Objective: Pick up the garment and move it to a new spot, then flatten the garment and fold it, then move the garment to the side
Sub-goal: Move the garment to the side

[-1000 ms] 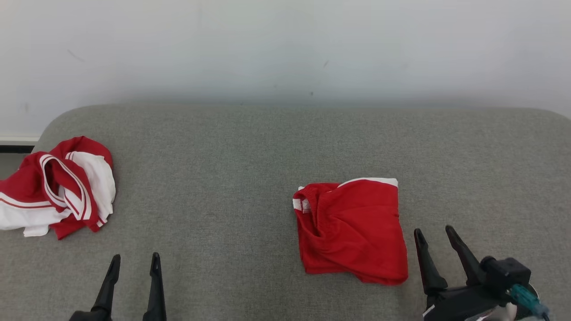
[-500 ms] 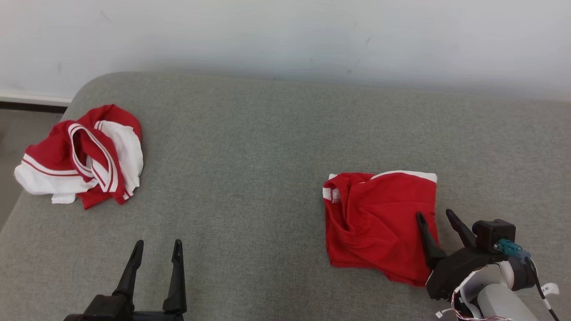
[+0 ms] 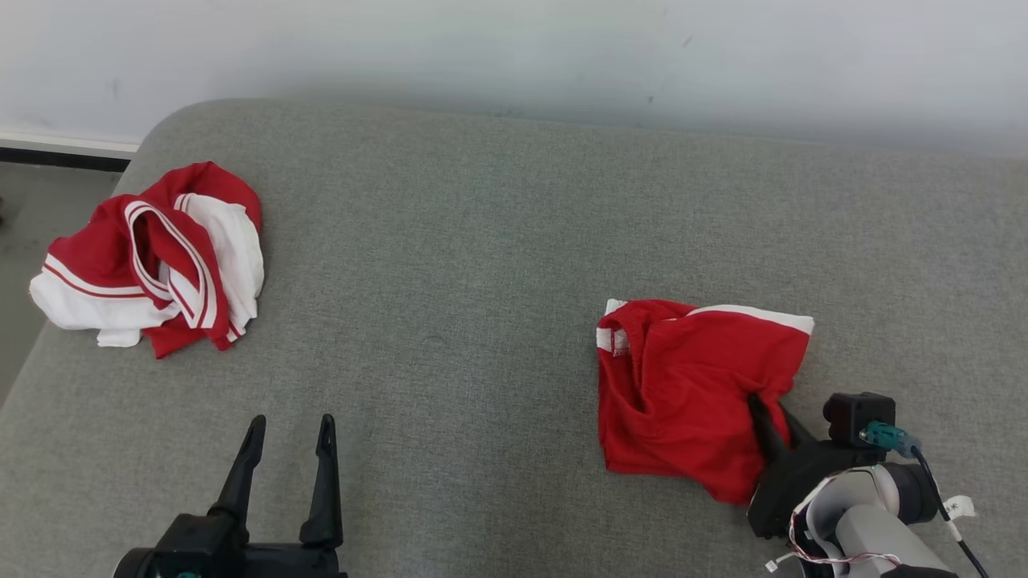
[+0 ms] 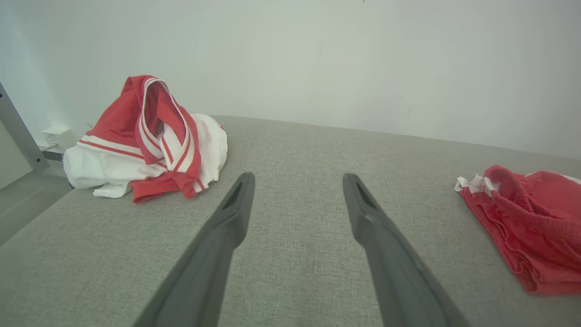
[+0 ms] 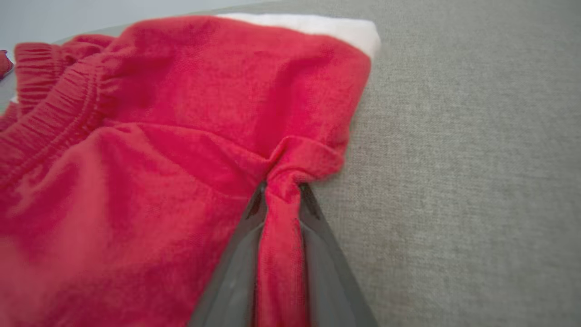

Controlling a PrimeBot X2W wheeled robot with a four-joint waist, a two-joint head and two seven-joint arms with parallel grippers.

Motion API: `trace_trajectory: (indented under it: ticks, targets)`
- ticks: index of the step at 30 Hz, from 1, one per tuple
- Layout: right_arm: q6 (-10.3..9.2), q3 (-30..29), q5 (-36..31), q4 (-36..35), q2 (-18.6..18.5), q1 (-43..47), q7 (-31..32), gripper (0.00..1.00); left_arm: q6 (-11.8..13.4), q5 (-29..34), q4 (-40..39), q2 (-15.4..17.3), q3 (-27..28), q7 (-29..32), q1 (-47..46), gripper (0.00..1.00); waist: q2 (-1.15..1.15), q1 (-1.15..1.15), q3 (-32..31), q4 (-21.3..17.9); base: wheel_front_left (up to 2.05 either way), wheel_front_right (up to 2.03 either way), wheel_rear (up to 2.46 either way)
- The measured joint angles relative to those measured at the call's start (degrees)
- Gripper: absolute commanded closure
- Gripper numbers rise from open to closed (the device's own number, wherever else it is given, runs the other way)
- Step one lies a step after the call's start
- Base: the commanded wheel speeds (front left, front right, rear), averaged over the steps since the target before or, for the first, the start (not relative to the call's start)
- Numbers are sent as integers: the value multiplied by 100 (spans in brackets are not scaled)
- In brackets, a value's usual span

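Garment (image 5: pixel 181 113) pinched between right gripper (image 5: pixel 282 193) jaws

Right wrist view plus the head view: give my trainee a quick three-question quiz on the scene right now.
1. True or false: the right gripper is shut on a pinched fold of the red fabric shorts with white trim.
2. The left gripper is: A) open, holding nothing; B) shut on the shorts; C) resting on the shorts.
3. Fill in: the crumpled red-and-white garment lies at the robot's ____ end of the grey upholstered cushion.
Key: 1 true; 2 A; 3 left.
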Motion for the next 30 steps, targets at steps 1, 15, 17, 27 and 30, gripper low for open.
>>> trace_trajectory:
  ticks: [1,15,17,27,30]
  targets:
    - [0,49,22,30,-3,-42,-14,100,0,-9,0,0,-9,0,-5,0,0,0,10,-11,0,0,0]
    - [0,1293,-57,-375,-1054,-1592,346,100,49,-155,-219,-1,-68,0,-349,0,1,0,572,-312,0,0,0]
    - [0,1439,-36,-526,-1301,-1900,421,100,48,-129,-301,1,-14,0,-441,0,1,0,738,-402,0,0,0]
    - [0,1773,419,-1248,-2735,-2934,619,100,-205,222,-626,124,253,0,-1059,0,1,1,1752,-941,0,0,0]
    - [0,1814,490,-1428,-3015,-3089,665,100,-256,297,-721,191,292,0,-1160,0,1,2,2037,-1149,0,0,0]
